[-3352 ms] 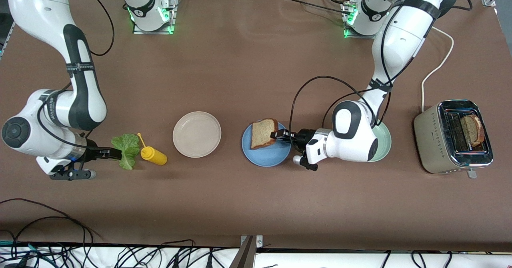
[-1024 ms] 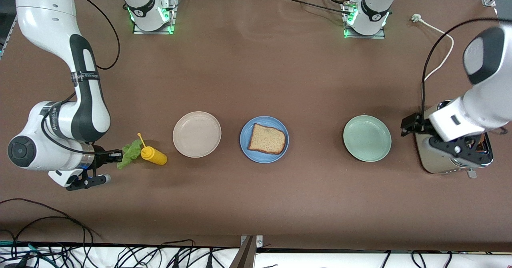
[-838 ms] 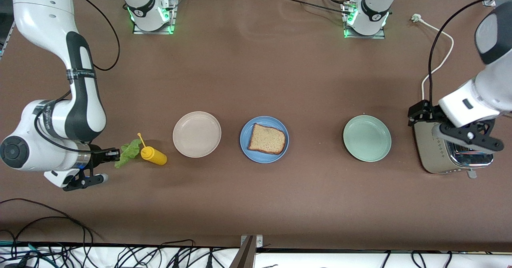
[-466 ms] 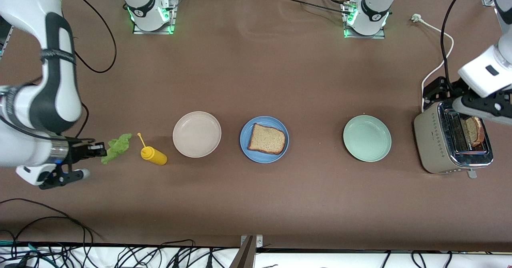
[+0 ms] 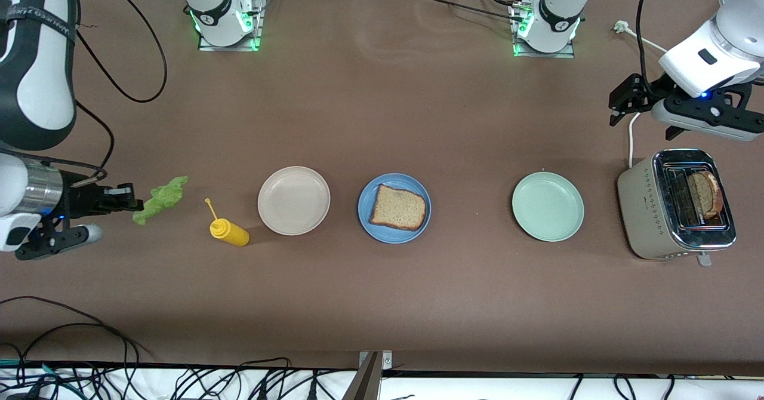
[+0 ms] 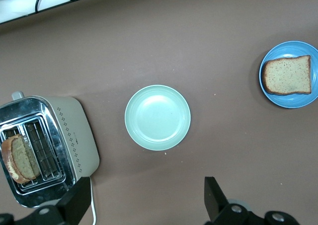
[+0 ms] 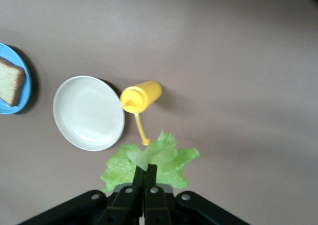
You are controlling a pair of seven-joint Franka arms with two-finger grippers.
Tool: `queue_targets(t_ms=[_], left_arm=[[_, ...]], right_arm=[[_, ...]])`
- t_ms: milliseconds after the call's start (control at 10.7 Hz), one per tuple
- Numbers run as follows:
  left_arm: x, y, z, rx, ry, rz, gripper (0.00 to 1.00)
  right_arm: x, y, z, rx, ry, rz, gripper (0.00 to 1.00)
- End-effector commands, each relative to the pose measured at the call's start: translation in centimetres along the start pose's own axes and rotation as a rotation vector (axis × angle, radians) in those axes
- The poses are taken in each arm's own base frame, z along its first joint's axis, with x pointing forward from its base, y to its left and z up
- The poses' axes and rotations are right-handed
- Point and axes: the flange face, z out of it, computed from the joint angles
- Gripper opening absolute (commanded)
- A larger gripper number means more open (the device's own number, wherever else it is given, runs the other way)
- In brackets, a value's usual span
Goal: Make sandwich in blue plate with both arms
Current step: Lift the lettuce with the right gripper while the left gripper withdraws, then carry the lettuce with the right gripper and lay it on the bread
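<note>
Over the right arm's end of the table, the right gripper [image 5: 132, 205] was clamped on a lettuce leaf [image 5: 160, 198], held in the air.
The leaf stuck straight out from the fingertips, long axis in line with them; the right wrist view showed the yellow squeeze bottle [image 7: 141, 97] beyond it. The blue plate [image 5: 367, 202] carried one toast slice [image 5: 399, 207], lying well apart from both claws. The left gripper [image 5: 621, 100] hung open above the table beside the toaster [image 5: 647, 209]; a second slice [image 6: 19, 158] stood in a toaster slot.
</note>
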Motion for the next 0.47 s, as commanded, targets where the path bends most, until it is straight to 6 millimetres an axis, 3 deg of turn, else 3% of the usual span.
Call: queue_targets(t_ms=[0, 279, 372], left_arm=[[-0.8, -0.8, -0.3, 0.001, -0.016, -0.031, 1.0], [-1.8, -1.2, -0.8, 0.023, -0.084, -0.034, 1.0], [-2.0, -1.5, -0.9, 0.02, -0.093, -0.042, 1.0]], right_arm=[[1.0, -8.3, 1.0, -0.004, -0.037, 0.079, 0.0], [1.6, -16.9, 2.9, -0.04, -0.044, 0.151, 0.0], [1.7, -20.6, 3.7, -0.049, -0.037, 0.183, 0.0]])
